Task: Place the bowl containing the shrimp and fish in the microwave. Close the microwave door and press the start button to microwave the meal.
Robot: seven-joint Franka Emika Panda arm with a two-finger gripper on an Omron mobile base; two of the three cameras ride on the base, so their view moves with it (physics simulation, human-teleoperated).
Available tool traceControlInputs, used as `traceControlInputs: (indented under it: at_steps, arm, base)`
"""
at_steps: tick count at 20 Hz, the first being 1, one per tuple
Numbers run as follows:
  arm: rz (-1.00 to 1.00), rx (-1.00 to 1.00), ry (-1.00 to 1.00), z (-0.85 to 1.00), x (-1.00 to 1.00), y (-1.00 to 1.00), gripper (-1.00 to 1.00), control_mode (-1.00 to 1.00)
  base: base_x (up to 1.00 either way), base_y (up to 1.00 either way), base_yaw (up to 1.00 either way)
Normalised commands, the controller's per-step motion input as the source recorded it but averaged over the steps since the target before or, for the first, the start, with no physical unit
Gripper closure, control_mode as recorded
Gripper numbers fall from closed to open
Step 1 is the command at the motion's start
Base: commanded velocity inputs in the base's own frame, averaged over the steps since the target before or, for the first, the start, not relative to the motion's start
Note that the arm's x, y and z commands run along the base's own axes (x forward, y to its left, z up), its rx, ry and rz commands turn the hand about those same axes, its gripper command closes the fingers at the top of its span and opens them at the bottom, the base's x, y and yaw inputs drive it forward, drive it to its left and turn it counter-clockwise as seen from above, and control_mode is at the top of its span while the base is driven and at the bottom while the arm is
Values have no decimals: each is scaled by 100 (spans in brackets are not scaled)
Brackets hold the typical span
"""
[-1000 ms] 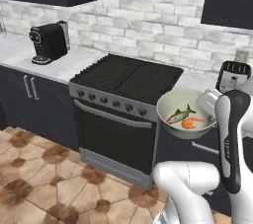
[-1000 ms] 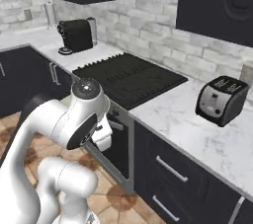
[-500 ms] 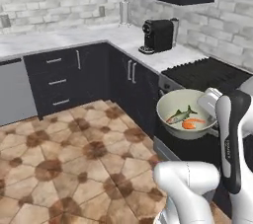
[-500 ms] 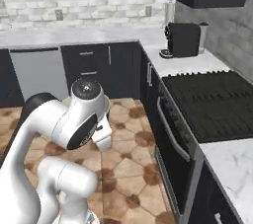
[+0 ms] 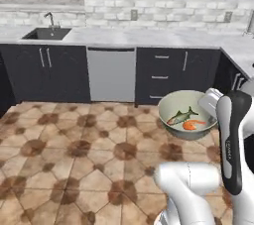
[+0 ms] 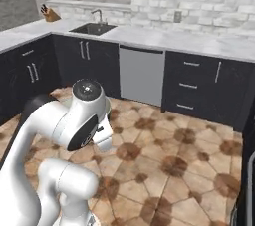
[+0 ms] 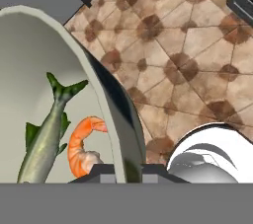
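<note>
Above the tiled floor (image 5: pixel 74 154), the bowl (image 5: pixel 179 106) is seen carried at the end of the arm, with the gripper (image 7: pixel 127 172) clamped on its rim: in the hand view one finger is set inside the wall and the other outside it. The fish (image 5: pixel 181 116) and the shrimp (image 5: pixel 192 125) are noted lying side by side on the bottom of the bowl, touching or nearly so, and nothing is seen spilled. Compared with the pictures of a second ago, the whole background is changed: the stove, coffee machine and toaster that were then faced are replaced by a run of dark cabinets, a silver dishwasher front (image 5: pixel 111 74), a sink (image 5: pixel 45 33) and a pale counter (image 5: pixel 149 37). This is judged to be a turn of the base and not a movement of the furniture, since the bowl is found at much the same place in the left base picture as before. The grip and the level attitude of the bowl are likewise found unchanged. No microwave is recorded ahead at this moment, so the transport stage is judged to be under way, with placing, door closing and the start button all outstanding. Sloshing of the meal during further turning is noted as the main risk.
</note>
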Motion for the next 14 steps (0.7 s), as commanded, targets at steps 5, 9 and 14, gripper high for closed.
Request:
traceControlInputs:
  at_steps: [5, 9, 14]
  arm:
    - [0, 0, 0, 0, 0, 0, 100, 100]
    - [0, 0, 0, 0, 0, 0, 100, 100]
    - [0, 0, 0, 0, 0, 0, 100, 100]
  base:
    - [33, 0, 93]
    - [45, 0, 88]
    - [75, 8, 76]
